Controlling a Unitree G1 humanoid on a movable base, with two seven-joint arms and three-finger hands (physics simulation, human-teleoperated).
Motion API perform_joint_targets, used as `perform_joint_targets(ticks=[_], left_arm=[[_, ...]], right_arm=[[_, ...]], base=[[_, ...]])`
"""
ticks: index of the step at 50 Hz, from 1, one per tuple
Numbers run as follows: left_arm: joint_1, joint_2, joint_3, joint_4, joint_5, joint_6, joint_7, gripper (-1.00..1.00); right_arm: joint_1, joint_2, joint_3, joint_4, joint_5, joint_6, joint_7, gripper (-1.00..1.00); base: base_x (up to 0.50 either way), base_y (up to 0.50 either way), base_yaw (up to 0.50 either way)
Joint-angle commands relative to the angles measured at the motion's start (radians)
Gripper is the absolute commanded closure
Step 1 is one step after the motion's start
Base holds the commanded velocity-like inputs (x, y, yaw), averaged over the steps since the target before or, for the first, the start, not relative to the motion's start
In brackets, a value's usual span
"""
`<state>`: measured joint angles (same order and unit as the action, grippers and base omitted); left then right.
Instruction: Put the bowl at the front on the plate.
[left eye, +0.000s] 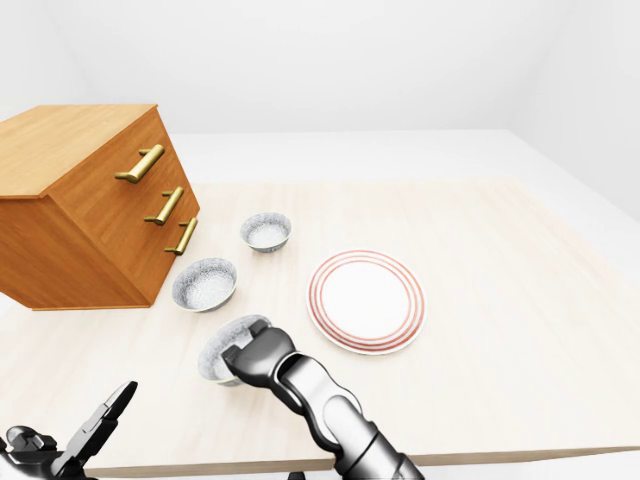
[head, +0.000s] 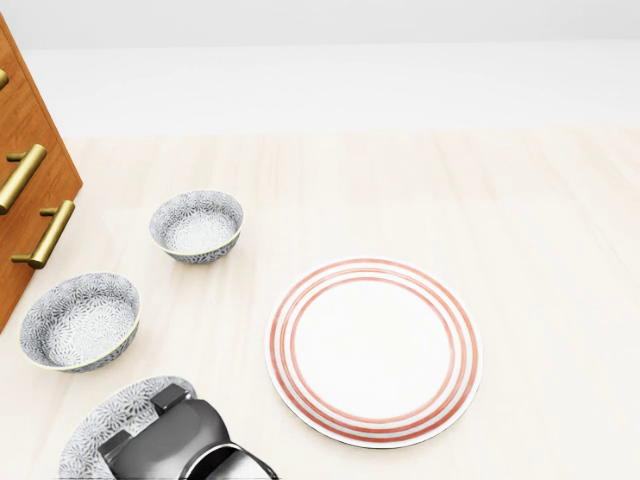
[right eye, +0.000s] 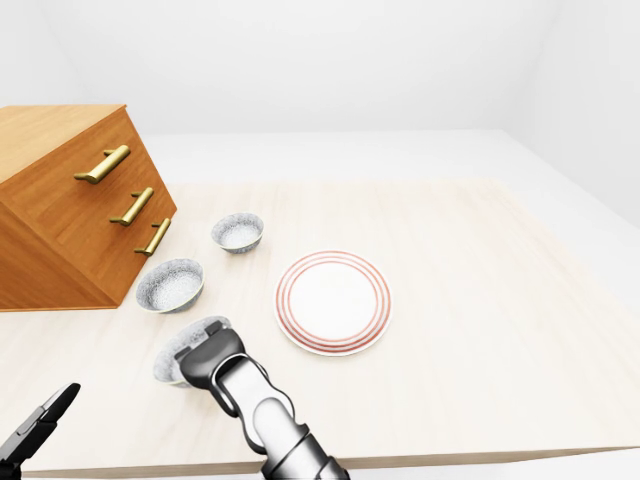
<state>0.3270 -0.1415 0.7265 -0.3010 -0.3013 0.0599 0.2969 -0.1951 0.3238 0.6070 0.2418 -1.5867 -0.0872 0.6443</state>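
- The right hand lies over the right part of the bowl at the bottom left of the head view. Its arm crosses in from the bottom edge.
- Two dark fingers reach over the bowl's rim and into its patterned hollow. The palm hides the rest, so I cannot tell whether the fingers are closed on the rim or only resting there.
- The bowl is grey and white with a flowered pattern. In the eye views it seems to be held tilted, off the pale wooden table.
- The plate, white with red rings, lies flat to the right of the bowl. It is near the bowl but not touching it, and it has nothing on it.
- A second bowl sits above the first in the head view. A third bowl sits higher and further right. Both are upright and apart from each other.
- A wooden chest of drawers with brass handles stands at the left, beside the second bowl.
- The left hand shows low at the left corner of the left-eye view. Its fingers are spread and it holds nothing.
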Motion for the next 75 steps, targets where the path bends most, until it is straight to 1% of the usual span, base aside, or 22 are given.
perform_joint_targets(ticks=[1,7,10,22,27,29,30,31,32,33,34,35,36,40,41,47,49,58,66,72,74,75], left_arm=[[0.001,-0.002,0.003,-0.005,-0.001,0.005,-0.003,-1.00],[-0.005,0.002,0.001,0.008,0.002,-0.002,0.000,-1.00],[0.001,0.000,0.002,-0.004,-0.001,0.006,0.000,-1.00],[0.000,-0.001,0.001,0.000,0.007,0.001,-0.001,-1.00],[0.000,-0.001,0.000,-0.001,0.009,0.001,0.000,-1.00],[-0.001,-0.001,-0.001,0.004,0.010,-0.002,0.001,-1.00],[-0.003,0.000,-0.002,0.008,0.012,-0.004,0.002,-1.00],[-0.002,0.000,-0.002,0.003,0.011,0.000,0.004,-1.00],[0.001,-0.001,-0.001,-0.004,0.009,0.004,0.004,-1.00],[0.001,-0.001,-0.001,-0.006,0.010,0.006,0.004,-1.00],[0.000,-0.001,-0.001,-0.003,0.011,0.005,0.004,-1.00],[-0.003,-0.001,-0.003,0.009,0.016,-0.006,0.002,-1.00],[-0.002,0.000,-0.004,0.010,0.016,-0.007,0.003,-1.00],[-0.003,0.001,-0.006,0.013,0.017,-0.011,0.006,-1.00],[-0.002,0.001,-0.006,0.010,0.016,-0.009,0.007,-1.00],[0.001,0.000,-0.005,-0.001,0.013,0.001,0.006,-1.00],[-0.002,0.001,-0.004,0.008,0.012,-0.005,0.004,-1.00],[0.001,0.000,-0.002,0.004,0.008,-0.004,0.002,-1.00],[-0.002,0.001,-0.004,0.012,0.008,-0.010,0.003,-1.00],[0.001,0.000,-0.002,0.000,0.005,0.000,0.003,-1.00],[0.001,0.000,-0.001,-0.003,0.005,0.002,0.002,-1.00],[-0.002,0.000,-0.002,0.007,0.007,-0.004,0.002,-1.00]], right_arm=[[-0.063,-0.015,-0.078,0.038,-0.108,0.000,-0.070,1.00],[-0.118,-0.016,-0.142,0.042,-0.083,0.000,-0.180,1.00],[-0.127,-0.024,-0.161,0.003,-0.065,0.000,-0.216,1.00],[-0.117,-0.056,-0.182,-0.161,-0.057,0.012,-0.183,1.00],[-0.109,-0.072,-0.191,-0.220,-0.079,0.031,-0.172,1.00],[-0.101,-0.079,-0.195,-0.247,-0.108,0.060,-0.179,1.00],[-0.102,-0.082,-0.195,-0.239,-0.101,0.051,-0.167,1.00],[-0.094,-0.094,-0.191,-0.231,-0.151,0.073,-0.147,1.00],[-0.085,-0.096,-0.195,-0.239,-0.131,0.064,-0.159,1.00],[-0.074,-0.090,-0.192,-0.251,-0.154,0.093,-0.155,1.00],[-0.073,-0.099,-0.188,-0.266,-0.159,0.084,-0.145,1.00],[-0.057,-0.100,-0.186,-0.298,-0.190,0.114,-0.143,1.00],[-0.052,-0.105,-0.188,-0.310,-0.176,0.104,-0.140,1.00],[-0.038,-0.118,-0.190,-0.335,-0.205,0.121,-0.140,1.00],[-0.031,-0.126,-0.191,-0.347,-0.205,0.115,-0.132,1.00],[0.012,-0.138,-0.188,-0.412,-0.234,0.152,-0.134,1.00],[0.024,-0.144,-0.189,-0.428,-0.247,0.173,-0.143,1.00],[0.069,-0.159,-0.178,-0.478,-0.283,0.174,-0.162,1.00],[0.101,-0.166,-0.174,-0.485,-0.296,0.174,-0.241,1.00],[0.157,-0.194,-0.192,-0.438,-0.213,0.174,-0.496,1.00],[0.169,-0.200,-0.190,-0.446,-0.190,0.174,-0.535,1.00],[0.183,-0.207,-0.195,-0.445,-0.175,0.174,-0.581,1.00]], base=[[0.00,0.00,0.00],[0.00,0.00,0.00],[0.00,0.00,0.00],[0.00,0.00,0.00],[0.00,0.00,0.00],[0.00,0.00,0.00],[0.00,0.00,0.00],[0.00,0.00,0.00],[0.00,0.00,0.00],[0.00,0.00,0.00],[0.00,0.00,0.00],[0.00,0.00,0.00],[0.00,0.00,0.00],[0.00,0.00,0.00],[0.00,0.00,0.00],[0.00,0.00,0.00],[0.00,0.00,0.00],[0.00,0.00,0.00],[0.00,0.00,0.00],[0.00,0.00,0.00],[0.00,0.00,0.00],[0.00,0.00,0.00]])
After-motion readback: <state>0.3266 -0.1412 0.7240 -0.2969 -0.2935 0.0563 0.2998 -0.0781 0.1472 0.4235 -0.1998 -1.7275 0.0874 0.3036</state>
